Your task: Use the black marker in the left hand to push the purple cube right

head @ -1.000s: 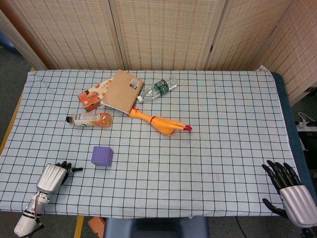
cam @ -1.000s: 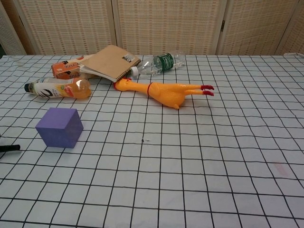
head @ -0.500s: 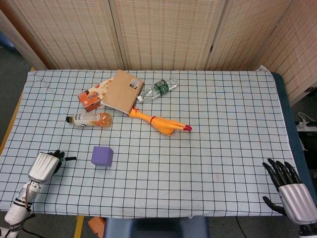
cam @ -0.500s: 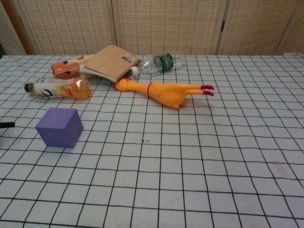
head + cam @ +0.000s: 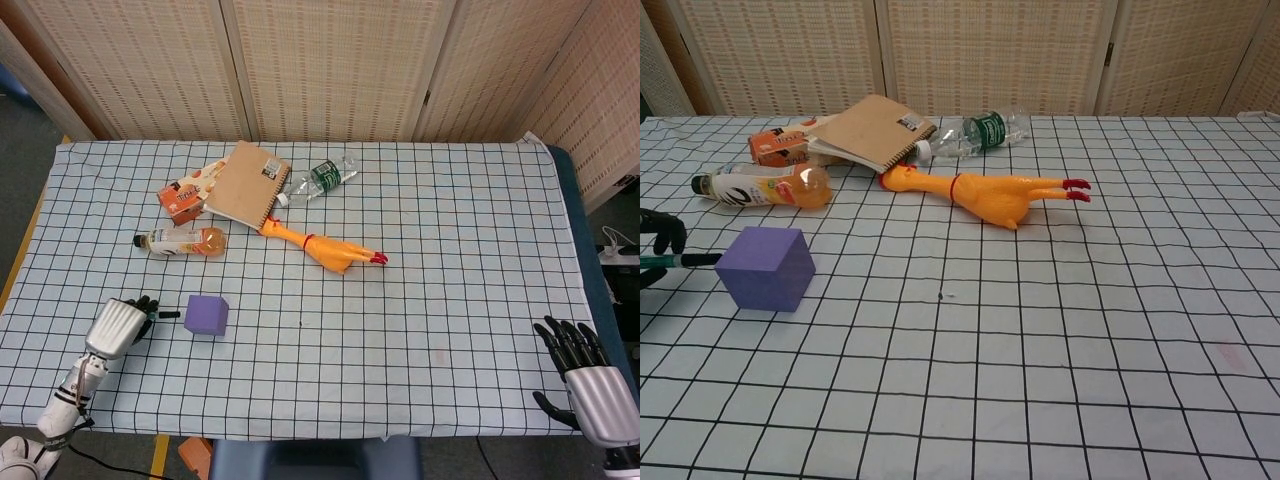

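Surface [image 5: 450,260]: checked cloth, wide bare stretch to the right of the left robot hand [image 5: 118,325]. Purple cube [image 5: 207,314] sits just right of that robot hand, which grips the black marker [image 5: 166,315], tip at or nearly touching the cube's left face. Right robot hand [image 5: 585,375] idle, fingers spread, near the front right edge. Risk: an off-centre push would likely spin the cube or let the tip slide off.

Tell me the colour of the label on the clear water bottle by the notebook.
Green, on the water bottle lying beside the notebook; the chest view shows it best.
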Motion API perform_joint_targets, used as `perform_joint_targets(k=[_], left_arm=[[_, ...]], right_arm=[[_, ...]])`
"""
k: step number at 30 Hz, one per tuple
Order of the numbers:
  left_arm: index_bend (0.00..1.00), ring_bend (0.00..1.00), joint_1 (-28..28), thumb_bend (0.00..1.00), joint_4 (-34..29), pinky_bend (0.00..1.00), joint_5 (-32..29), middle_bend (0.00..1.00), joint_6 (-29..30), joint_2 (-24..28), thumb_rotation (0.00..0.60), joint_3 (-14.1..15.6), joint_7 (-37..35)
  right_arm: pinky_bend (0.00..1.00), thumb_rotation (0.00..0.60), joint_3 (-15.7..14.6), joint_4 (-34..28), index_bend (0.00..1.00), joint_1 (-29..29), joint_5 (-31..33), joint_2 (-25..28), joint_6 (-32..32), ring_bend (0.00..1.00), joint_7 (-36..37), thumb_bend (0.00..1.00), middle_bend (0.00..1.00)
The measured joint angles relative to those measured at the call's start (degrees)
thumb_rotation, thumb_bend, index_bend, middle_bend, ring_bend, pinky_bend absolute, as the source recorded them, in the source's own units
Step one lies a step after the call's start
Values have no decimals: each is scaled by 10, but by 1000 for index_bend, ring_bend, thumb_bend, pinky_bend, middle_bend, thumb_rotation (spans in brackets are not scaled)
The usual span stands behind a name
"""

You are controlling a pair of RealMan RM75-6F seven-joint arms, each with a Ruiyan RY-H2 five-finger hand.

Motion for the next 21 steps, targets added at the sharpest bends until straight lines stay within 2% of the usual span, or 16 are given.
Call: perform_joint_targets(k=[11,21], left_arm=[[772,764,-21,635,-48,939,-2,763,1,-2,600,-4,39],[772,765,-44,642,-121,938,9,764,2,-2,600,-2,105]], right_arm=[[0,600,-1,2,0,0,-1,8,3,0,18,108,0],[0,600,-4,3,0,1,-7,16,4,0,36,108,0]])
